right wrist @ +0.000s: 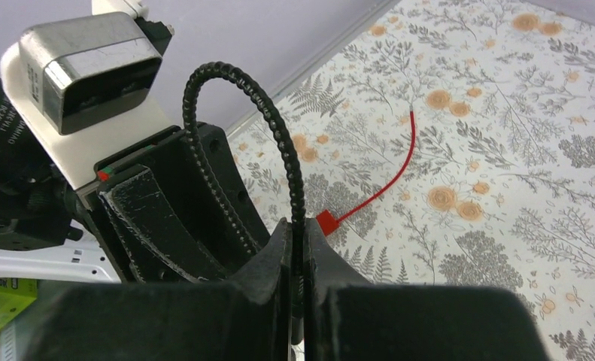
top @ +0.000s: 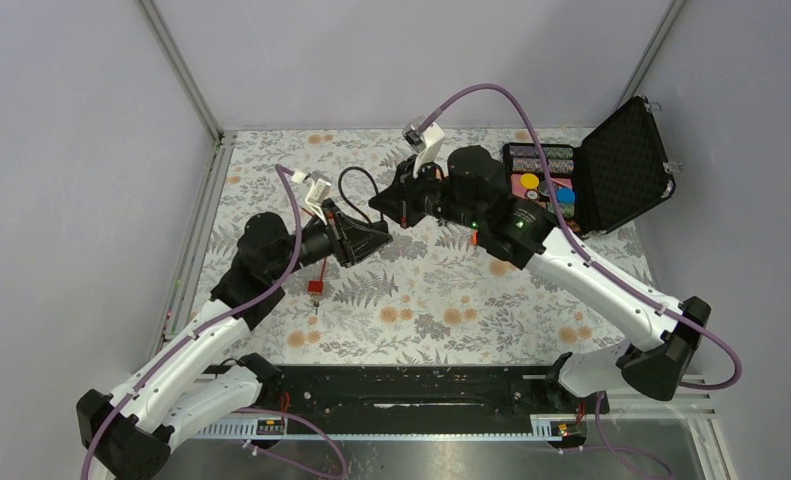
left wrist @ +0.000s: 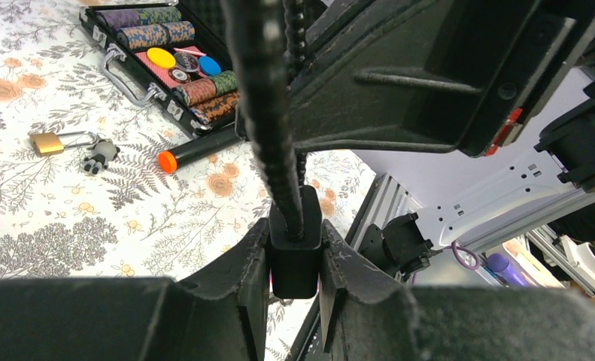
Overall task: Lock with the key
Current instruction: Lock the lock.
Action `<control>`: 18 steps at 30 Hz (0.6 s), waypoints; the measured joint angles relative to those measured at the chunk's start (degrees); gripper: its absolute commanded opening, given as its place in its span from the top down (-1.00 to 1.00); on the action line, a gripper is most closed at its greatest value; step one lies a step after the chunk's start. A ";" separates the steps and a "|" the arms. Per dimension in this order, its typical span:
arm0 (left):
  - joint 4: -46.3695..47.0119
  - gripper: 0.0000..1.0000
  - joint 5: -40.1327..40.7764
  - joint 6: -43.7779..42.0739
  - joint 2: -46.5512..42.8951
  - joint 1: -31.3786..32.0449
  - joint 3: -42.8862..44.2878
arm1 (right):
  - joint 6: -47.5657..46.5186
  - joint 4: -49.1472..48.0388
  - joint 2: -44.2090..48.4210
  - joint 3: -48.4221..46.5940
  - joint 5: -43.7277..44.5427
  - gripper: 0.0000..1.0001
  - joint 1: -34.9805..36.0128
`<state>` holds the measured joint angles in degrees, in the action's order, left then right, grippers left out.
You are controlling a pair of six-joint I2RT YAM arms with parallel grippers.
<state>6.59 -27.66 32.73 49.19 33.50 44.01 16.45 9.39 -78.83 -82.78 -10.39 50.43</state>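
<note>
1. The key (left wrist: 98, 156) sits in the black lock that the left gripper holds, off the surface (left wrist: 23, 226). It is a small key at the underside of the lock's block. Neither gripper touches it, and we cannot find it in the top view.
2. We judge it light, rigid and slick. It is held up in the air with the black lock.
3. We would take the key by its broad head, leaving the blade in the lock.
4. The left gripper (left wrist: 294, 252) is clenched on the small black block (left wrist: 294, 274) at the end of the black wire loop (top: 356, 185).
5. The right gripper (right wrist: 298, 244) is pinched nearly closed on the ribbed cable of that same loop.
6. Both are occupied, so we think one must let go before reaching for the key.
</note>
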 measured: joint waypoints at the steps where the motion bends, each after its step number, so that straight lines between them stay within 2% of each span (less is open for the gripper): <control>1: -0.35 0.52 0.00 0.15 0.09 -0.02 0.07 | -0.17 0.79 -0.33 -0.50 0.02 1.00 0.00; 3: -1.07 0.40 0.00 0.33 0.22 -0.07 0.11 | -0.31 1.84 -0.83 -0.96 0.04 1.00 -0.02; 6: -1.33 0.32 0.42 0.37 0.66 -0.22 0.17 | -0.37 3.50 -1.14 -1.05 -0.50 1.00 0.02; 11: -1.25 0.39 1.18 0.39 0.74 -0.90 0.63 | 0.22 5.92 -1.36 -0.81 -0.59 1.00 0.07; 15: -0.81 0.02 1.36 -0.02 0.83 -1.25 0.83 | 1.49 5.97 -1.31 -0.46 0.24 1.00 -0.13; 18: -0.70 -0.13 1.38 -0.24 1.27 -1.42 0.87 | 2.95 5.18 -0.94 0.79 0.42 1.00 -0.35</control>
<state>5.89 -26.28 32.49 50.46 32.08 44.88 19.40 14.57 -79.77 -82.00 -9.98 50.09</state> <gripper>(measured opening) 0.510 0.047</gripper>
